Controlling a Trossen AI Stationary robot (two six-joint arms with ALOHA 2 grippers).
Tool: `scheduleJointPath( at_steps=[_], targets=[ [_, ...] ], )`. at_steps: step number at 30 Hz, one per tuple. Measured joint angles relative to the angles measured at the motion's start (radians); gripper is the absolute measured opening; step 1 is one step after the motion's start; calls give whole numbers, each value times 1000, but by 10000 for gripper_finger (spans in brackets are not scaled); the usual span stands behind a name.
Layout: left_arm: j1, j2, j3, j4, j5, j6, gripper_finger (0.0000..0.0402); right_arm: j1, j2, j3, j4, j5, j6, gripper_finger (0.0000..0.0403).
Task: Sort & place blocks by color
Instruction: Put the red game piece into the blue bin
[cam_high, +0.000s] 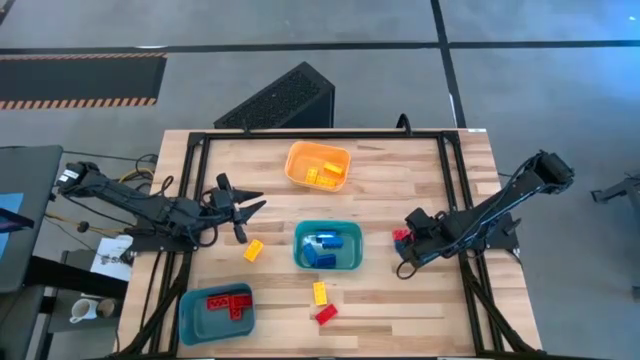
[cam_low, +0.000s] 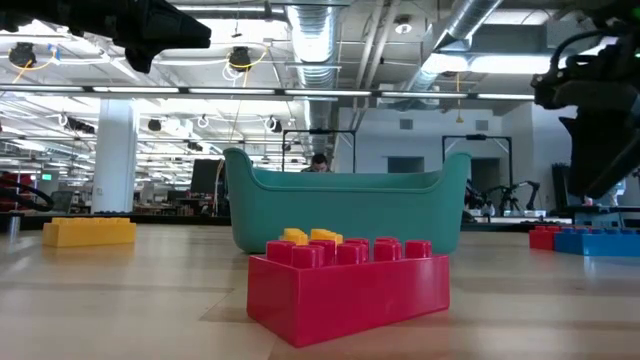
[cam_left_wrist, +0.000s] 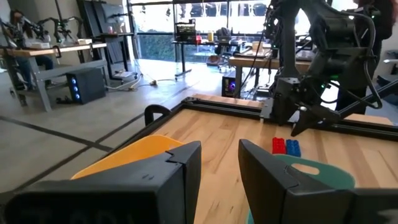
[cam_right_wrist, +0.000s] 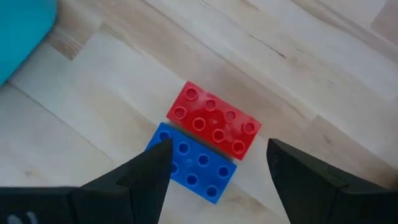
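Observation:
My right gripper (cam_right_wrist: 217, 163) is open and points down over a red block (cam_right_wrist: 214, 127) and a blue block (cam_right_wrist: 198, 167) that lie side by side on the table right of the teal bin (cam_high: 328, 262). Its fingers straddle the blue block, and one fingertip (cam_right_wrist: 155, 155) covers a corner of it. My left gripper (cam_high: 243, 205) is mostly closed and hovers left of the teal bin. Loose on the table lie a yellow block (cam_high: 253, 250), another yellow block (cam_high: 320, 293) and a red block (cam_high: 326, 313).
The orange bin (cam_high: 300, 160) near the far edge holds yellow blocks, the teal bin holds blue blocks, and the blue bin (cam_high: 195, 318) at the near left holds red blocks. A black frame (cam_high: 320, 133) runs along the table's sides.

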Motion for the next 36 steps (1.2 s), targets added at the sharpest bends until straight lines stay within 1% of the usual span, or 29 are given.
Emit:
scheduleJointPath(
  at_steps=[4,13,20,24,29,36],
  targets=[
    [0,0,0,0,0,-32,93,-5,0,-1,-3,3,7,281],
    [0,0,0,-25,0,-50,93,-52,0,-1,-11,12,12,281],
    [0,0,0,-71,0,-80,93,-53,0,-5,8,48,6,281],
    [0,0,0,-86,0,-84,93,-53,0,-45,61,77,6,281],
    [0,0,0,-91,0,-85,93,-53,0,-102,116,78,30,281],
    [0,0,0,-108,0,-85,93,-55,0,-138,135,78,59,281]
  ],
)
